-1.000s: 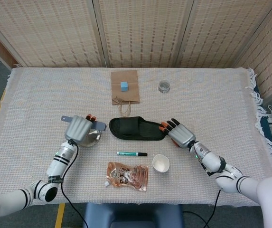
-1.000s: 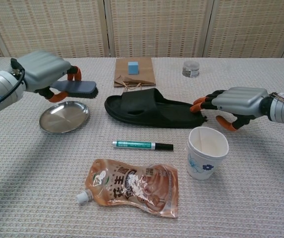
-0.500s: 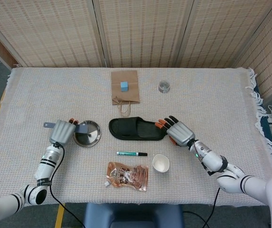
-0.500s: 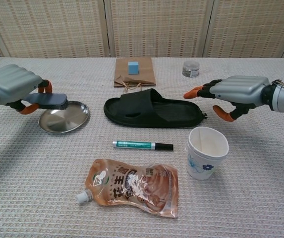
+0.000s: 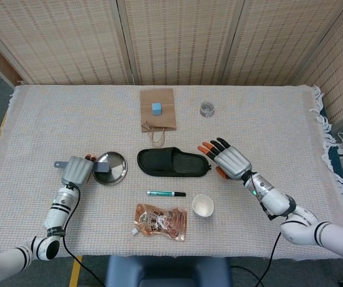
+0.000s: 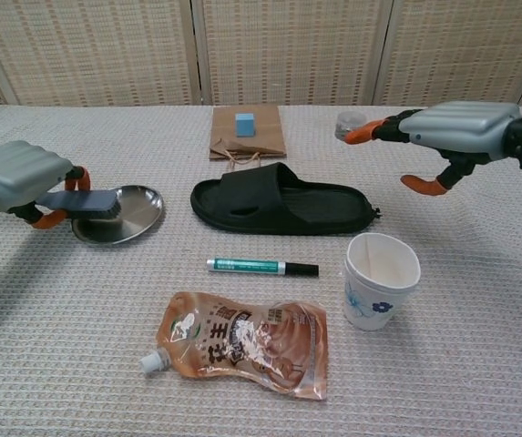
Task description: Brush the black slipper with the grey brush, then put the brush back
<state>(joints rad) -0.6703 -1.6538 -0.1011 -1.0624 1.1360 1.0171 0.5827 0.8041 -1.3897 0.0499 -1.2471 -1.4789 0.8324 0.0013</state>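
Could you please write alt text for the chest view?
The left hand holds the grey brush over the edge of a metal plate, left of the black slipper; the right hand hovers open, above the table.

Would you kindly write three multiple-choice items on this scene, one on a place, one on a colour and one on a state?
1. Where does the blue cube sit?
A. on the brown paper bag
B. inside the paper cup
C. on the metal plate

2. What colour is the slipper?
A. white
B. black
C. red

3. What is the left hand doing?
A. lying empty
B. holding the marker
C. holding the grey brush

Answers: 1 A, the cube rests on the bag; 2 B, it is plainly black; 3 C, its fingers wrap the brush handle.
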